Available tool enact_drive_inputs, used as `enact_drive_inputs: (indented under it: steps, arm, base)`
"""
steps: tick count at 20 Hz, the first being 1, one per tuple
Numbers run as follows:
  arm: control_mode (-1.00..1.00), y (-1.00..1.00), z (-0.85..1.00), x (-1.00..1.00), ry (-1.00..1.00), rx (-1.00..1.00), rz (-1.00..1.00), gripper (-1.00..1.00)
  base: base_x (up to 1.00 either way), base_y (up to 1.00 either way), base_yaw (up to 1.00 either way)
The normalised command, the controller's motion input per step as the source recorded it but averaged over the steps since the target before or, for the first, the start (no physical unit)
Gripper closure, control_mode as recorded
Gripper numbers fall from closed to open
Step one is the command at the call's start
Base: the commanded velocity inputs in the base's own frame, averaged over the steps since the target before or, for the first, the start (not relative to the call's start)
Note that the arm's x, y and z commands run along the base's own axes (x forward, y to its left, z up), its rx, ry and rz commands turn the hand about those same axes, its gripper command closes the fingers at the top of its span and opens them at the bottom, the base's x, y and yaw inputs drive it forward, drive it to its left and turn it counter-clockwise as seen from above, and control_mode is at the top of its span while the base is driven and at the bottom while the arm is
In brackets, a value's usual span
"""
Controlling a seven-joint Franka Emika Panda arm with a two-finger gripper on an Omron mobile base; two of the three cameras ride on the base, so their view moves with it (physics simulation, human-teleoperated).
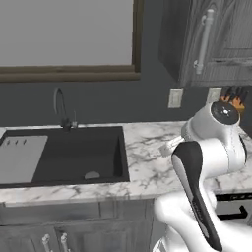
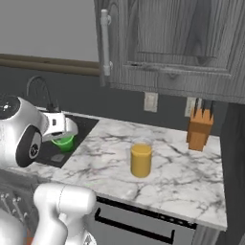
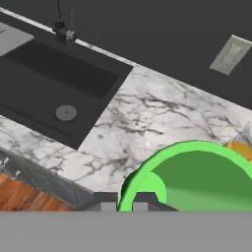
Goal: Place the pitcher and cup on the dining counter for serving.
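The cup (image 2: 63, 142), small and bright green, hangs lifted above the marble counter beside the sink, and my gripper (image 2: 61, 136) is shut on its rim. The hand view looks down into the cup (image 3: 197, 177), with my gripper (image 3: 125, 199) pinching its near rim. The pitcher (image 2: 141, 160), clear glass holding orange liquid, stands upright on the marble counter (image 2: 182, 167) to the cup's right, apart from the gripper. An orange sliver of the pitcher (image 3: 240, 147) peeks past the cup's rim. The dining counter is out of view.
A black sink (image 1: 64, 155) with a faucet (image 1: 61, 110) lies to the left. A wooden knife block (image 2: 199, 129) stands at the back right under a dark wall cabinet (image 2: 167, 43). An oven handle (image 2: 134, 225) runs below the counter's front edge.
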Motion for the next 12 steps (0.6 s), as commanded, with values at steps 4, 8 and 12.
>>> enact_drive_inputs:
  steps: [4, 8, 12]
  arm:
    - [1.00, 0.00, 0.00, 0.00, 0.00, 0.00, 0.00, 1.00]
    - [1.00, 0.00, 0.00, 0.00, 0.00, 0.00, 0.00, 1.00]
    - [1.00, 0.00, 0.00, 0.00, 0.00, 0.00, 0.00, 1.00]
  base:
    - [-0.31, 0.24, 0.92]
    - [-0.07, 0.11, 1.00]
    - [-0.07, 0.11, 1.00]
